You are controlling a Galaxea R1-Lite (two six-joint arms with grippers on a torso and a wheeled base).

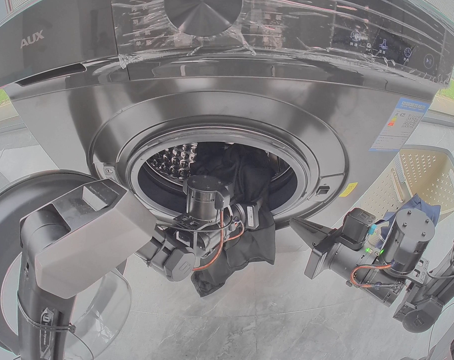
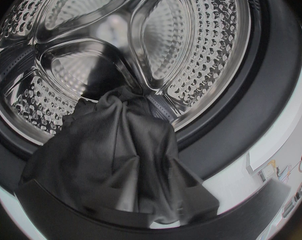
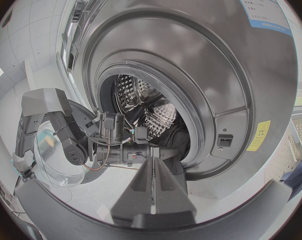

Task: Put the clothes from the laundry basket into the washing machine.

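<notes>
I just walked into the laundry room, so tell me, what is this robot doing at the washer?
The robot is loading the washing machine. Its left arm is at the open drum mouth, against a dark garment that lies partly inside the drum and partly hangs out over the lower rim. The right gripper hovers shut and empty beside the opening. On the robot's right, the laundry basket has a blue cloth in it.

black garment (image 1: 252,176) draped over door rim, drum (image 2: 177,34) behind apparently open, left arm (image 1: 207,226) crowding mouth
</notes>
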